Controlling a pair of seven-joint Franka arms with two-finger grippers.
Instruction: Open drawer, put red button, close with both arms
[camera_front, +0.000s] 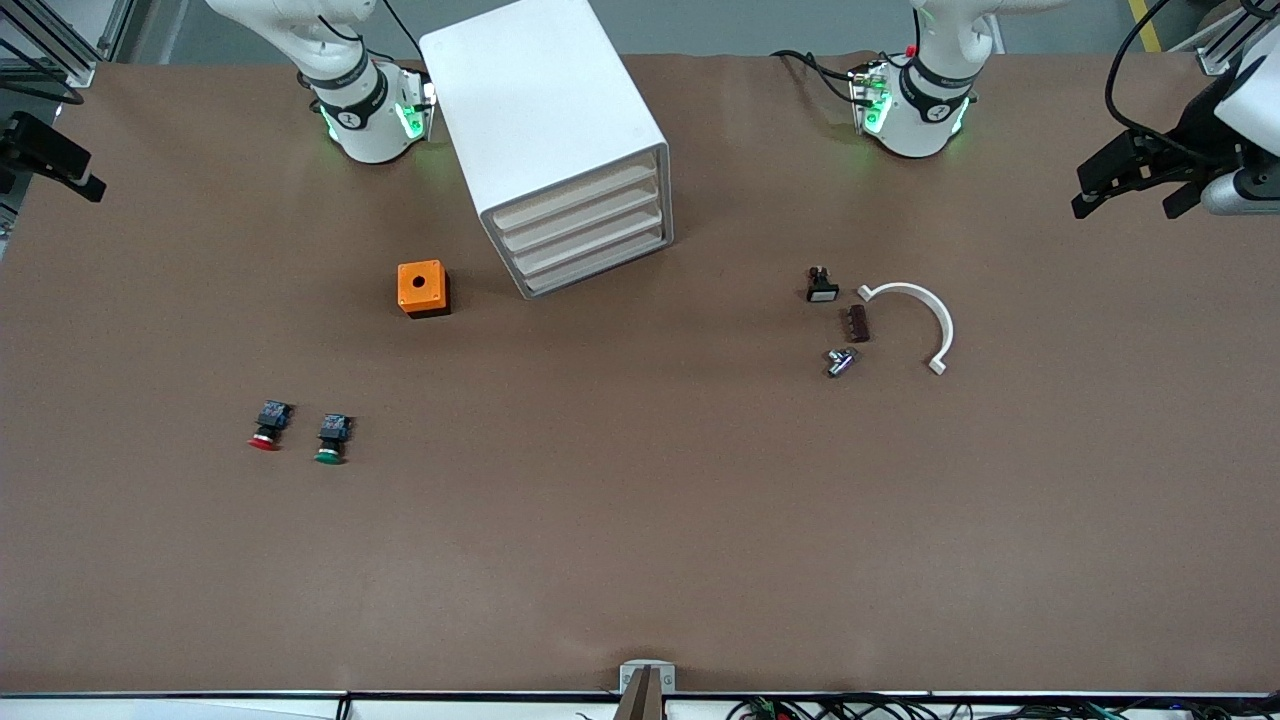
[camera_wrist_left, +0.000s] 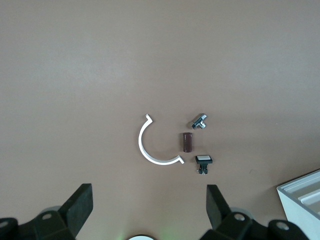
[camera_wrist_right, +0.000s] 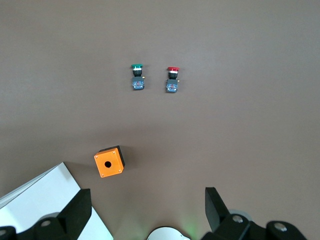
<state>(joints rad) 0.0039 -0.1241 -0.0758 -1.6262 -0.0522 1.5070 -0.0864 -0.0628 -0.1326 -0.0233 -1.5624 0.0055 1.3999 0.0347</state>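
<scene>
the worktop is the biggest thing here, and nothing on it has been dealt with. the cabinet stands between my two bases, and its top drawer is shut, flush with those below. my left hand hangs released, fingers spread, high over the clutter at the left arm's end: a white curved clip and some small parts. my right hand is equally released, holding nothing, up over the orange box. the red button lies beside its green twin, nearer the front camera than the orange box. opening, loading and closing all remain.
</scene>
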